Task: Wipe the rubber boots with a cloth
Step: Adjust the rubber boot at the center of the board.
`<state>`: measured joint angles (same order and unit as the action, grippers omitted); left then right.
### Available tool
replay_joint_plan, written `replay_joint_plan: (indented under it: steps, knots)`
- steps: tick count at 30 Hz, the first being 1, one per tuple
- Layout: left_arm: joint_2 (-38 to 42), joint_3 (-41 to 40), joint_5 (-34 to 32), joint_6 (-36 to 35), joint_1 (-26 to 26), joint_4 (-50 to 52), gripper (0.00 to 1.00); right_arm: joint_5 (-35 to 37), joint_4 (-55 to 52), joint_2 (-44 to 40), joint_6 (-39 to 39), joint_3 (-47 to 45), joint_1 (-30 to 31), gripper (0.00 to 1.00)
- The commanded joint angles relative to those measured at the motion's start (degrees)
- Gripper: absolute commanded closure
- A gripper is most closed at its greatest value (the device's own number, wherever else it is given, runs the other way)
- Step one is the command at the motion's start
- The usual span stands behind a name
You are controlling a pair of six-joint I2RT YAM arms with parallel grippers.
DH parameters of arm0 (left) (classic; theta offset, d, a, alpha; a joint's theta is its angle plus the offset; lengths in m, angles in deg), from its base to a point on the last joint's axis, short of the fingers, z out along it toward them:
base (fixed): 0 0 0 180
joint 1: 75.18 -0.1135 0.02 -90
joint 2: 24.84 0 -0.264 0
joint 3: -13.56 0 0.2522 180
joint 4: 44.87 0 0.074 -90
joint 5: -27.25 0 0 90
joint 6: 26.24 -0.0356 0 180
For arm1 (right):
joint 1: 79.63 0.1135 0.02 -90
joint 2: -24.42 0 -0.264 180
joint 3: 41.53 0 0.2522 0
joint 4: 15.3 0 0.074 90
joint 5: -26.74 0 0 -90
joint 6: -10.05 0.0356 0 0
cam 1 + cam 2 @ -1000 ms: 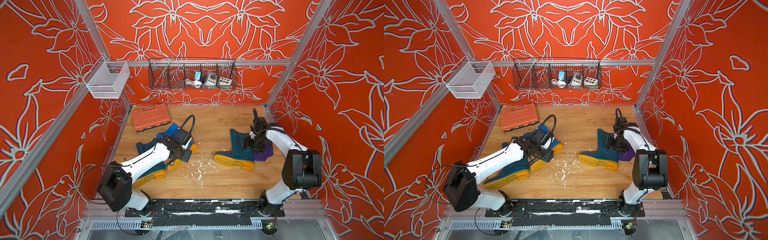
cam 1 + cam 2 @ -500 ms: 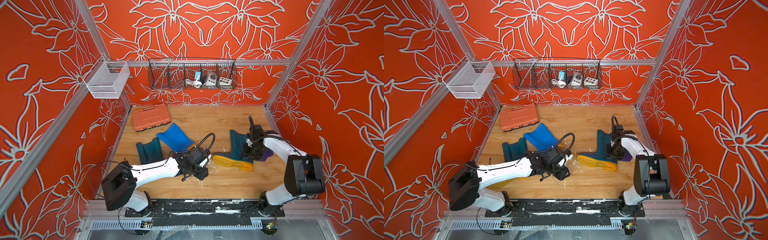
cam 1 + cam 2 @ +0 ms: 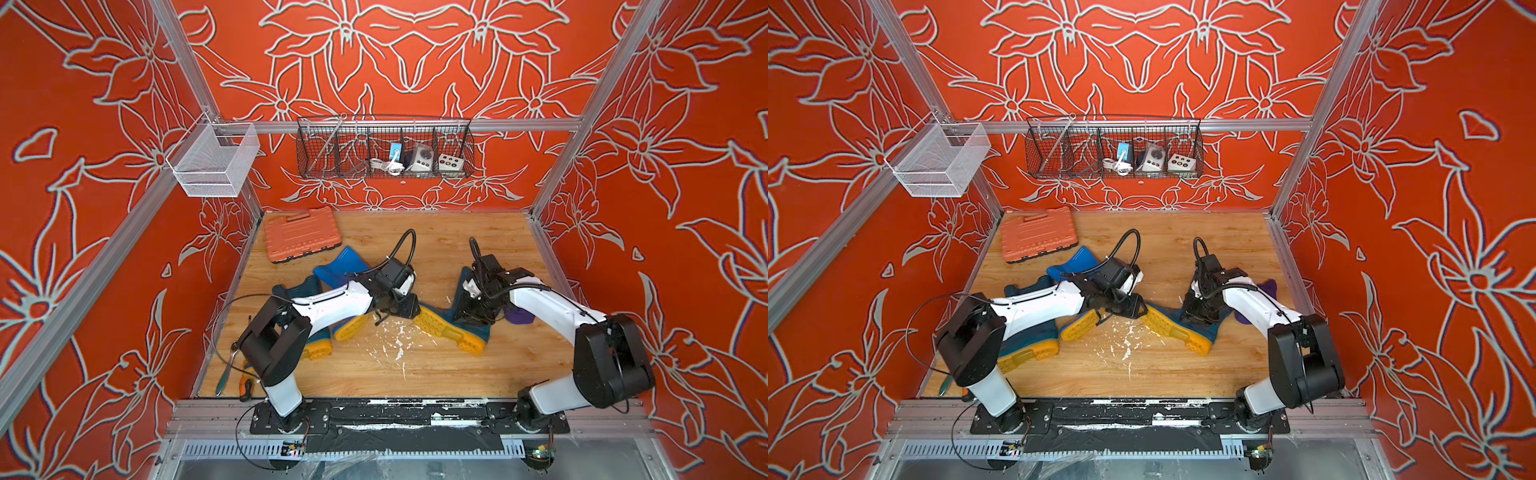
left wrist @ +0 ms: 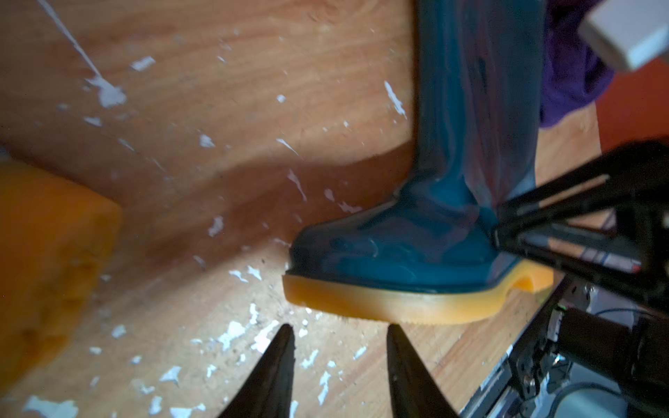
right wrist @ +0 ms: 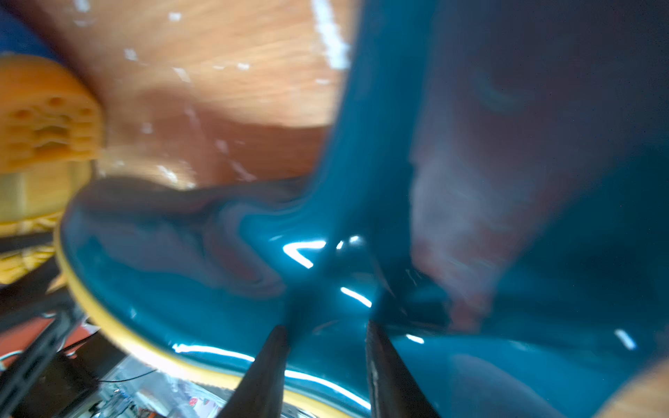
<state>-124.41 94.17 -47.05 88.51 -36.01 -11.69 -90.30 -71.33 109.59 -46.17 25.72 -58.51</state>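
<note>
One dark teal boot (image 4: pixel 416 249) lies on its side right of centre, shaft far, sole near-left; left gripper (image 4: pixel 339 327), jaws apart and empty, faces its toe; right gripper (image 5: pixel 325 327), jaws apart, meets its ankle, grip unclear; cloth (image 3: pixel 519 318) just right.

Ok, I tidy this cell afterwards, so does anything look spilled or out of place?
White flakes are scattered across the middle of the wooden floor, like spilled debris. The purple cloth lies bunched to the right of the right-hand teal boot. Hand tools lie loose at the front left edge.
</note>
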Motion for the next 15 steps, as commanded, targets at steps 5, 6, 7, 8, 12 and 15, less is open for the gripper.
replay_joint_plan:
  steps: [5, 6, 7, 8, 12, 15]
  knots:
    - [0.2, 4.9, -2.0, -3.4, -4.8, 4.1, 0.51, -6.4, 3.8, -0.5, 4.5, 3.2, 5.0, 0.53]
    - [1.0, 4.5, -2.4, -3.5, -4.9, 4.7, 0.51, -4.1, 1.2, -1.3, 3.0, 4.1, 4.4, 0.52]
    - [2.0, 3.6, -2.6, -3.5, -4.9, 5.3, 0.51, -0.9, -1.8, -2.2, 1.3, 4.7, 3.2, 0.52]
    - [3.1, 2.3, -2.1, -3.0, -4.8, 5.4, 0.5, 2.1, -4.7, -3.3, -0.2, 4.4, 1.4, 0.52]
    - [8.0, -5.0, -2.2, 0.5, -3.5, 3.4, 0.5, 5.8, -6.7, -5.9, -3.7, -1.0, -6.2, 0.54]
    - [10.7, -9.4, -2.8, 2.8, -1.8, 1.5, 0.51, 4.2, -4.6, -4.7, -4.2, -3.8, -5.8, 0.58]
